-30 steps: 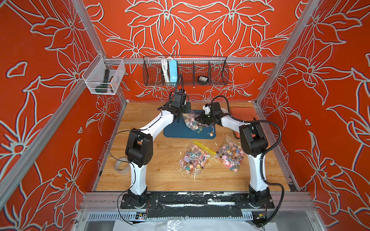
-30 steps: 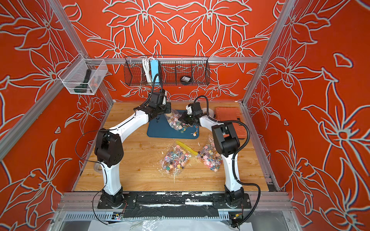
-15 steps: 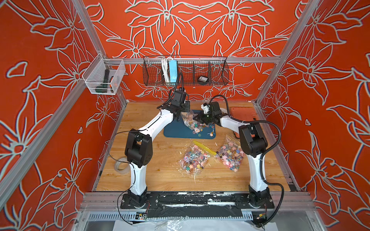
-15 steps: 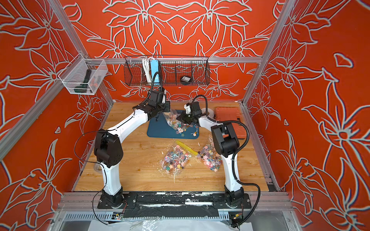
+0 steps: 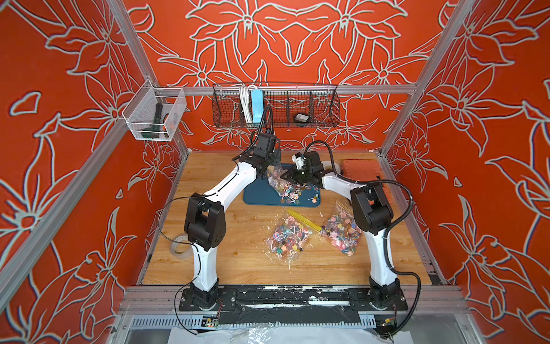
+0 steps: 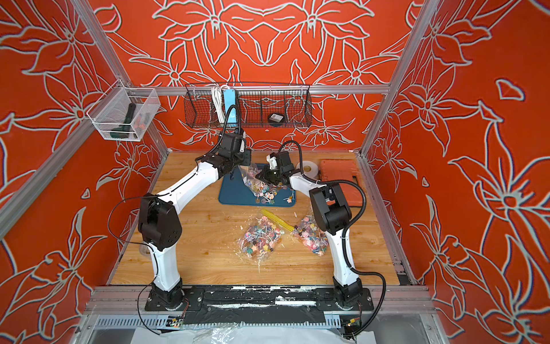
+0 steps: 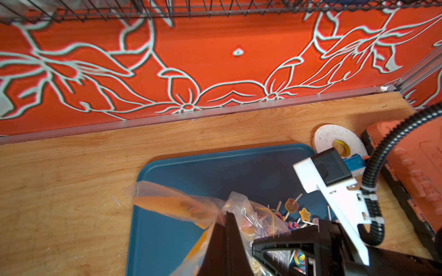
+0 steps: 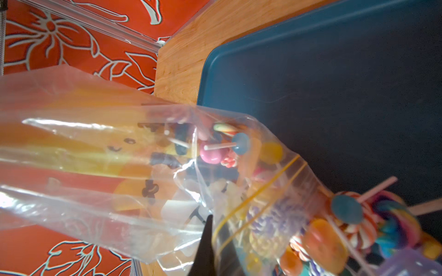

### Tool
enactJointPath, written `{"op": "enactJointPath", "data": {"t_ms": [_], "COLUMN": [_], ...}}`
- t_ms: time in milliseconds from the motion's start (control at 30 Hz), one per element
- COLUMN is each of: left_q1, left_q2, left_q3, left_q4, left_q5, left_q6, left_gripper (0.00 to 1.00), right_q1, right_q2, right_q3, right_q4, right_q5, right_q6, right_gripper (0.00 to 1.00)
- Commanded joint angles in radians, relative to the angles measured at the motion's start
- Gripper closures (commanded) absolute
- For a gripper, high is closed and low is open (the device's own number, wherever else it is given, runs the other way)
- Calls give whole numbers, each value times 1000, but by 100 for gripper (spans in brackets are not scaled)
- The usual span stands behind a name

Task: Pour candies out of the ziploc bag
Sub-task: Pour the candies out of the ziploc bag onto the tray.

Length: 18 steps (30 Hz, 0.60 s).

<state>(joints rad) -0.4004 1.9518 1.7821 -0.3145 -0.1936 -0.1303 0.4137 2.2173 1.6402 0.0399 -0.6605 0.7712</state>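
Ziploc bag [image 5: 274,176] hangs tilted above the blue tray [image 5: 256,197], candies [image 5: 293,194] heaped on it; limp, slippery film we reckon, so our left hand [image 5: 269,166] is clamped on its raised end, right hand [image 5: 288,175] clamped by its mouth.

Glossy plastic bag [image 8: 95,155], wooden tabletop [image 5: 238,253]

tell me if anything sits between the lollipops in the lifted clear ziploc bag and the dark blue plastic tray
Nothing visible does. The clear ziploc bag tips mouth-down over the dark blue tray, where spilled lollipops already lie.
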Motion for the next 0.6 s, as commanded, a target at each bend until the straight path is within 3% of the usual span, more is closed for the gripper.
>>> {"op": "enactJointPath", "data": {"t_ms": [0, 567], "left_q1": [0, 0], "left_q2": [-66, -77], "left_q3": [39, 46], "left_q4": [48, 67], "left_q5": [-51, -157], "left_q6": [32, 98], "left_gripper": [100, 100], "right_q1": [9, 41], "right_q2": [49, 128], "right_q3": [17, 83], "right_q4": [-14, 53], "right_q5": [-6, -8], "right_q6": [9, 43], "right_gripper": [100, 100]}}
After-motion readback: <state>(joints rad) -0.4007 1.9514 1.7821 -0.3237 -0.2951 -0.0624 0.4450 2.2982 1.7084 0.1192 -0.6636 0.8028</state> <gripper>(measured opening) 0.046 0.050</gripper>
